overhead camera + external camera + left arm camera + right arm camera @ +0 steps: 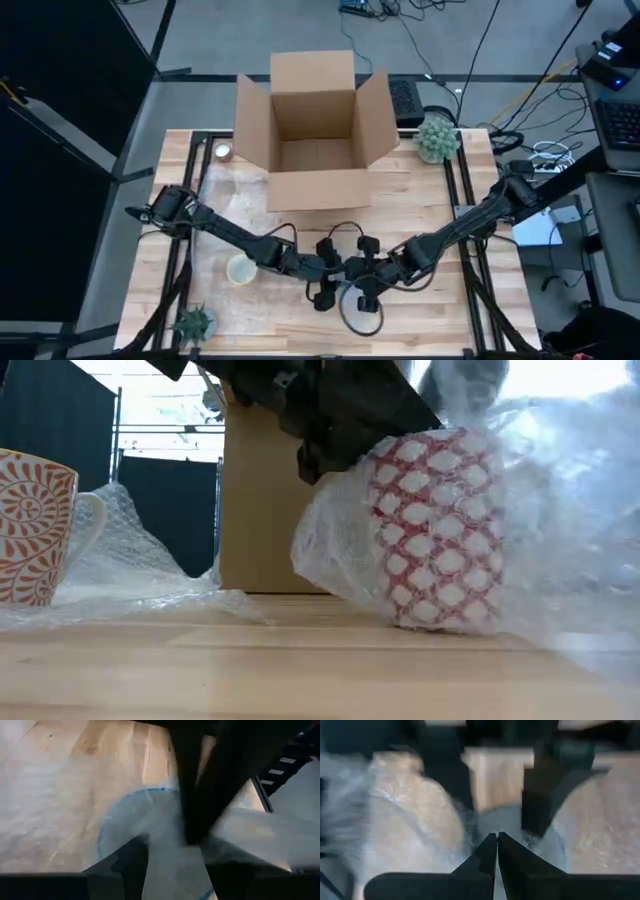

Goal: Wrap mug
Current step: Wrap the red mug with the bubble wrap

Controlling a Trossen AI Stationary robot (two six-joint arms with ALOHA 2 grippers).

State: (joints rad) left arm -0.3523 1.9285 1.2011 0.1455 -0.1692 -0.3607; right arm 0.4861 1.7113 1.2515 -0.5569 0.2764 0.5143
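Note:
A red-and-white patterned mug stands near the table's front middle, wrapped in clear bubble wrap. In the high view the wrapped mug lies under both grippers. My left gripper is open, with a band of bubble wrap between its fingers. My right gripper comes from the right and is shut on the wrap. The two grippers meet just above the mug. The dark gripper bodies show above the mug's top in the low view. My left gripper has bubble wrap between its spread fingers; I cannot tell whether they touch it. My right gripper pinches a bit of the bubble wrap at its fingertips, slanting down from the table's right. One layer or several, I cannot tell. The wrap lies draped over the mug.
A second mug with an orange pattern stands to the left on loose bubble wrap. An open cardboard box is at the back middle, a green plant at the back right, and a small plant at the front left.

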